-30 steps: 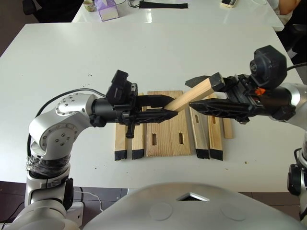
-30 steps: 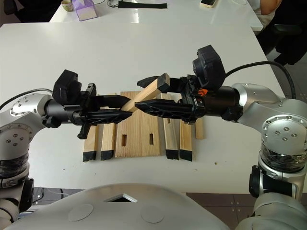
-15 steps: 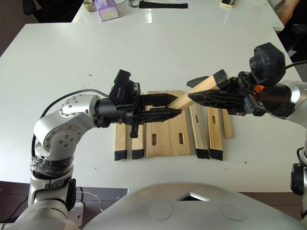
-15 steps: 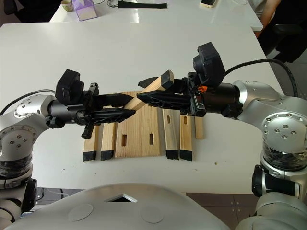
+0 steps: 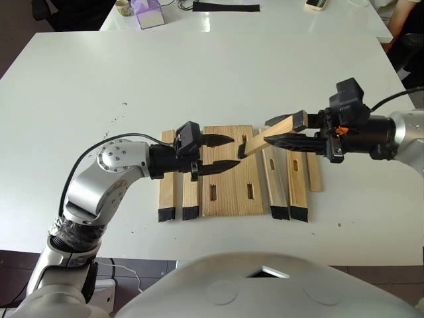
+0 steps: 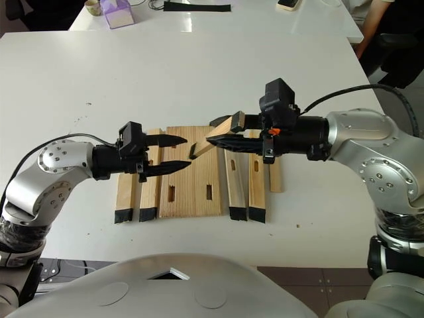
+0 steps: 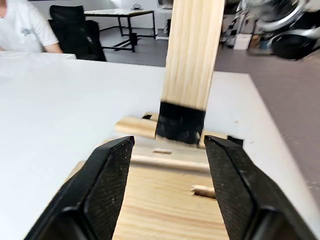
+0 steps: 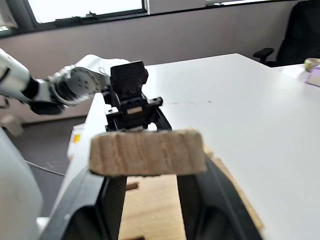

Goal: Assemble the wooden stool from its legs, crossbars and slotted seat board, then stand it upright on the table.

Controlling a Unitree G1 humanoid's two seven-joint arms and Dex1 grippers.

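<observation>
The slotted seat board lies flat on the white table. Two black-tipped legs lie along its left side and two more along its right, with a short crossbar beside those. My right gripper is shut on a second crossbar. It holds that crossbar slanted just above the board, black tip pointing at my left gripper. The left gripper hovers open over the board's left part, a short gap from the tip. The crossbar's other end faces the right wrist.
A tissue box and a cup stand on a second table at the back, next to a black strip. Bare tabletop stretches beyond the parts and to either side.
My left gripper has drawn back off the crossbar's lower end. Both arms have sunk toward the table. The right gripper has brought the crossbar down closer to the board.
</observation>
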